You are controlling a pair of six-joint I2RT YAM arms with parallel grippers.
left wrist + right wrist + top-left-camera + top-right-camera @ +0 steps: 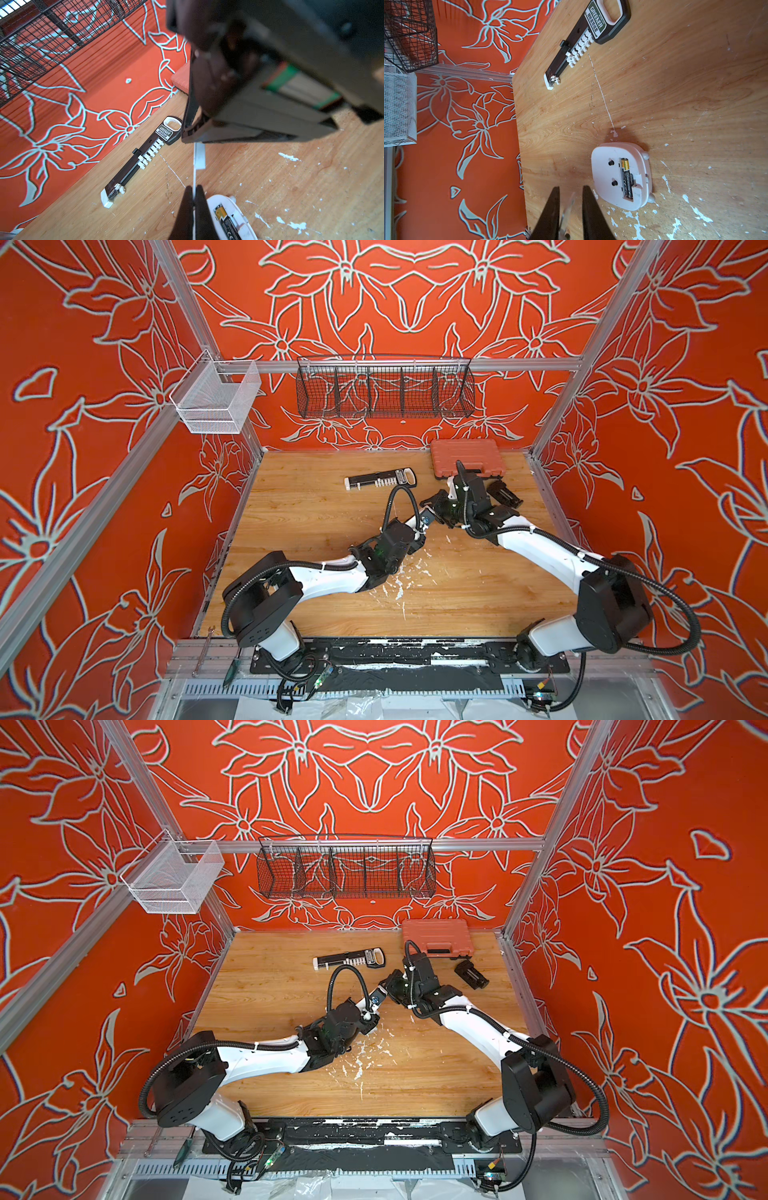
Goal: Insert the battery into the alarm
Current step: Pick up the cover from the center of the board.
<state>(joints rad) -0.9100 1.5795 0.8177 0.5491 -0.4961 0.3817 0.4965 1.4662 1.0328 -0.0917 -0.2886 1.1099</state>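
The alarm lies face down on the wooden table, with its white back up. The battery, dark with a gold end, sits in the open slot in the alarm's back. The left wrist view also shows the alarm and the battery. Just above the table, my left gripper is shut on a thin white plate, seen edge-on. My right gripper straddles that same plate, with a gap showing on both sides. In both top views the two grippers meet mid-table and the arms hide the alarm.
A long black-and-white flat tool lies toward the back of the table. An orange case stands at the back right, with a black ribbed block beside it. A black wire basket and a white mesh basket hang on the frame.
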